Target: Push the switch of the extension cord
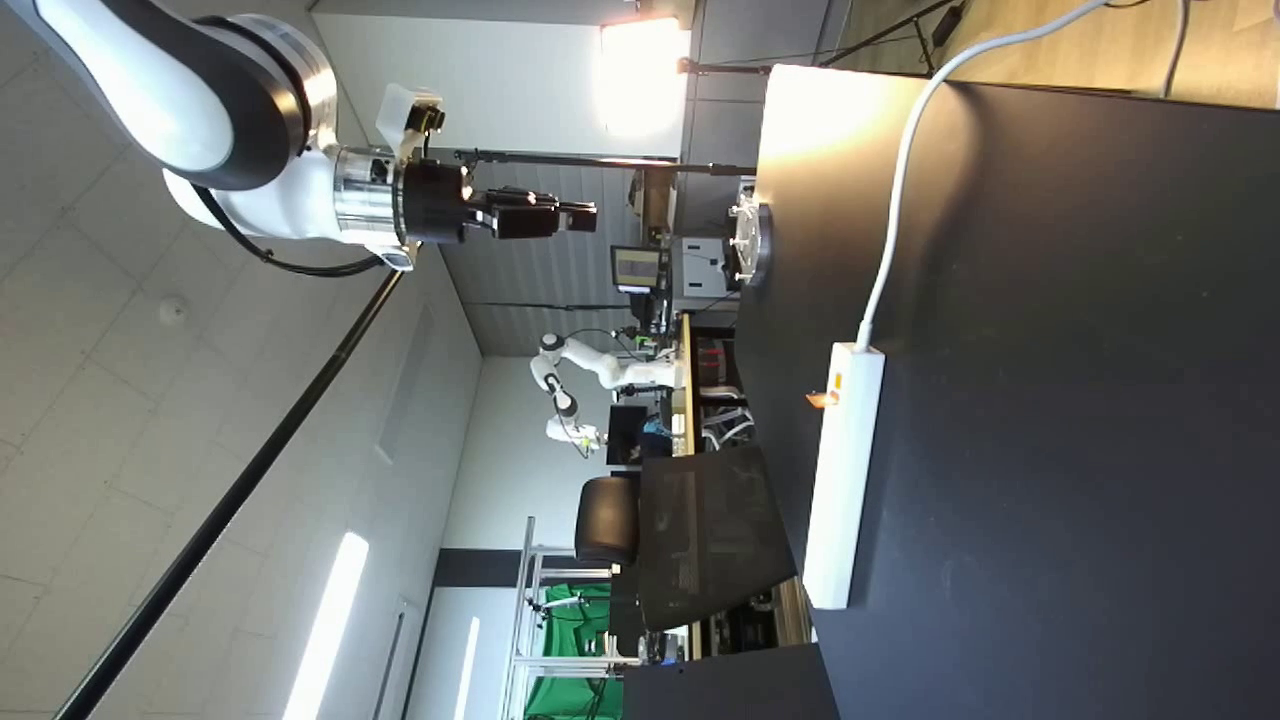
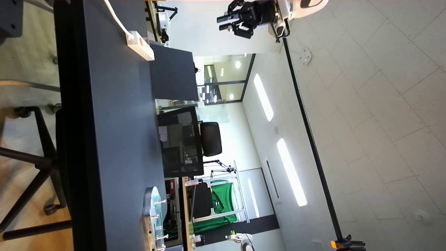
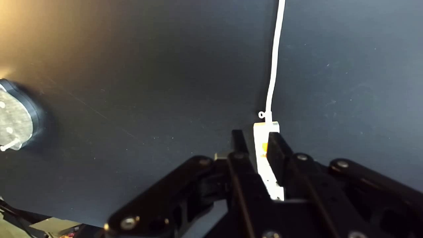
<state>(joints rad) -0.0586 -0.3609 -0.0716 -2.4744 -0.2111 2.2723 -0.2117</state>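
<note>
The white extension cord block (image 1: 845, 480) lies on the dark table in both exterior views (image 2: 140, 48), which stand turned on their side. It also shows in the wrist view (image 3: 260, 130), partly behind my fingers. Its orange switch (image 1: 825, 399) sits near the cable end; in the wrist view the switch (image 3: 265, 146) shows beside my right-hand finger, which partly covers the block there. My gripper (image 3: 256, 134) is partly open and empty, pointing down. In both exterior views the gripper (image 1: 588, 216) (image 2: 223, 23) hangs high above the table, well apart from the block.
A white cable (image 1: 900, 180) runs from the block across the table (image 1: 1080, 420) and over its edge. A round plate with pegs (image 1: 750, 240) stands on the table, also in the wrist view (image 3: 15, 115). A black chair (image 2: 181, 143) stands beyond the table edge.
</note>
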